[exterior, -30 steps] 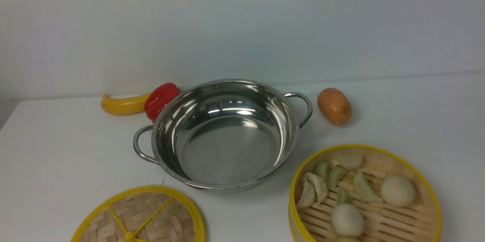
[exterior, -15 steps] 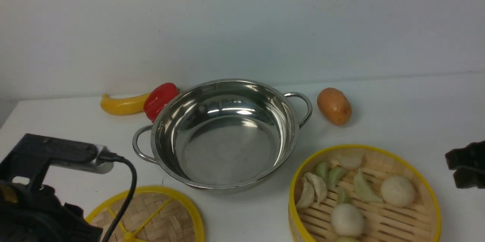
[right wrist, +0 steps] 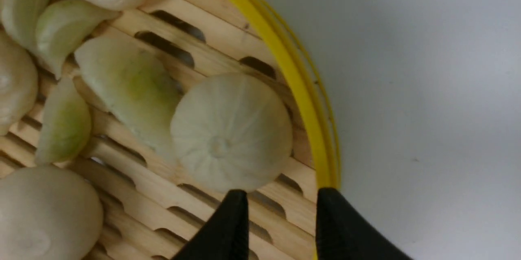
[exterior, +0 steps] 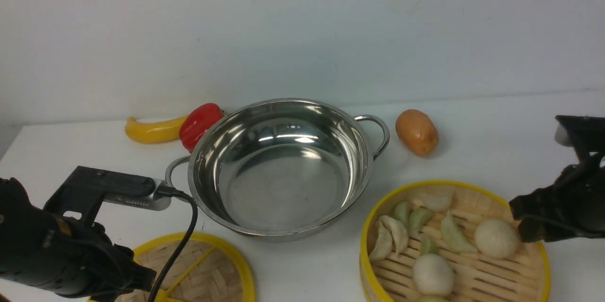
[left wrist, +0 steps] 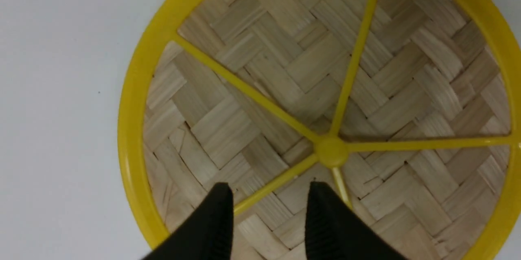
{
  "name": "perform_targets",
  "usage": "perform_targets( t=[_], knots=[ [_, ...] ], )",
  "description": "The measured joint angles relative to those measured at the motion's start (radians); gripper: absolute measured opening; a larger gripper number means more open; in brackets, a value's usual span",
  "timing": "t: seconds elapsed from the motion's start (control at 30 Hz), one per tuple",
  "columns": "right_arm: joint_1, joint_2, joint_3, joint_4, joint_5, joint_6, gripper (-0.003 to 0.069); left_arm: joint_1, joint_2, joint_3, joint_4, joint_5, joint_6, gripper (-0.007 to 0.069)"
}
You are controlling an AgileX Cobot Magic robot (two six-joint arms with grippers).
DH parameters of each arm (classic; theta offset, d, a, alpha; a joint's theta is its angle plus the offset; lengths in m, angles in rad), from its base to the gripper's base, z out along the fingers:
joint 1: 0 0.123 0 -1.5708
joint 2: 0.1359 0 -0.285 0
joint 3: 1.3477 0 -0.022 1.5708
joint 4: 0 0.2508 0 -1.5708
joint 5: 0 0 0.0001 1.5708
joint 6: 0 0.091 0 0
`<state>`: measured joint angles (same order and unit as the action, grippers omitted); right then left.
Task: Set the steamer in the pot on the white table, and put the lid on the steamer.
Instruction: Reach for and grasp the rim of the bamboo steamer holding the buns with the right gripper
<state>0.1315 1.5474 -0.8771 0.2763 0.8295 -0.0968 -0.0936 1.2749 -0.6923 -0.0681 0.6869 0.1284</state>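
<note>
Near edge: left gripper (left wrist: pixel 269 190) hovered over the lid (left wrist: pixel 285 68), jaws apart, nothing held. Right gripper (right wrist: pixel 281 195) was also parted and empty, over the right rim of the steamer (right wrist: pixel 303 97), one finger inside, one at the rim. Steamer sat on the bench (exterior: pixel 496 151) front-right of the empty pot (exterior: pixel 283 184), not touching. Right arm was nearer; the carry looked like back-left
</note>
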Motion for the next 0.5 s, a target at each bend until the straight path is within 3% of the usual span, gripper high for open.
perform_targets(
  t=[0.2,0.5],
  knots=[
    [0.032,0.049,0.000,-0.116,0.000,0.118,0.0248,0.000,0.000,0.000,0.000,-0.010,0.002,0.0242],
    [0.032,0.022,-0.002,-0.160,-0.026,0.146,0.0248,0.000,0.000,0.000,-0.001,-0.010,0.003,0.0242]
  ],
)
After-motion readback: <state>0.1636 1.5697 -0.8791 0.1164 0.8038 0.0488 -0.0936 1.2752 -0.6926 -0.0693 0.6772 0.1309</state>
